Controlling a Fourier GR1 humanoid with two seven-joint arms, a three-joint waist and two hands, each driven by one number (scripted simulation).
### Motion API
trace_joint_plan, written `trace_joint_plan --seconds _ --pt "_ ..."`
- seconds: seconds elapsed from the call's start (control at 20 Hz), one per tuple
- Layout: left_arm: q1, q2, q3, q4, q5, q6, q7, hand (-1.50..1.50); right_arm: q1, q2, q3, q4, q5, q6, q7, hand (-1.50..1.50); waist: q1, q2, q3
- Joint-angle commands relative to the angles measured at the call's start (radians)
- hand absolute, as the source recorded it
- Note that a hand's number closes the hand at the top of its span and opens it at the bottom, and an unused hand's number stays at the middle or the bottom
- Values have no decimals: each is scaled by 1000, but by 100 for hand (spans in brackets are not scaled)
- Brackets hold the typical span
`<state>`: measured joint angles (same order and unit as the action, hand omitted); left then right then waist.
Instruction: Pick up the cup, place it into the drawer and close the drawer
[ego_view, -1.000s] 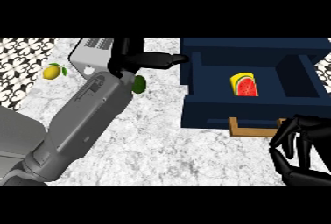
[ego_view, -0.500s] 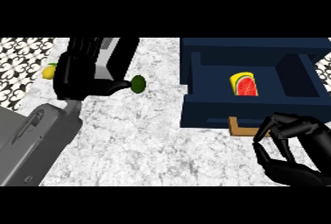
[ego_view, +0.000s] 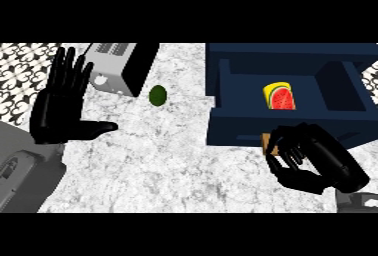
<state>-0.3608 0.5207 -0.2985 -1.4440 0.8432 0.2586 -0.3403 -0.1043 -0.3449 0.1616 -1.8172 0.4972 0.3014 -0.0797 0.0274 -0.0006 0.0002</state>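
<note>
We look steeply down on a marbled bench (ego_view: 170, 155). Our left hand (ego_view: 63, 107) rests open at the left, fingers straight and pointing up. Our right hand (ego_view: 306, 160) sits with fingers curled at the front of the open navy drawer (ego_view: 244, 125), touching its wooden handle (ego_view: 267, 144). Inside the drawer stands the cup (ego_view: 279, 96), yellow with a watermelon slice on it. The drawer front lies directly beyond our right hand, so this hand, far nearer than the left, seems placed to push it shut. A green lime (ego_view: 157, 95) lies beside a grey toaster (ego_view: 118, 67).
</note>
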Motion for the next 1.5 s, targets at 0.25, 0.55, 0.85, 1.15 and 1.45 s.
trace_joint_plan --seconds 0.25,0.55,0.85,1.15,1.45 --pt "173 77 128 -34 27 -175 -18 -150 -79 77 83 422 253 -219 -180 -150 -9 4 0" --pt "229 65 182 -119 24 -195 23 -150 -248 114 74 654 336 -230 -167 -150 -10 2 0" --pt "203 15 241 109 -30 -345 -62 -150 -432 159 -10 950 331 -271 -253 -150 -18 6 0" --pt "242 9 240 8 -36 -342 -19 -150 -661 125 -139 1292 276 -266 -387 -150 5 13 1" --pt "254 35 280 34 -15 -422 -1 -150 -773 71 -183 1488 288 -276 -461 -150 26 21 2"
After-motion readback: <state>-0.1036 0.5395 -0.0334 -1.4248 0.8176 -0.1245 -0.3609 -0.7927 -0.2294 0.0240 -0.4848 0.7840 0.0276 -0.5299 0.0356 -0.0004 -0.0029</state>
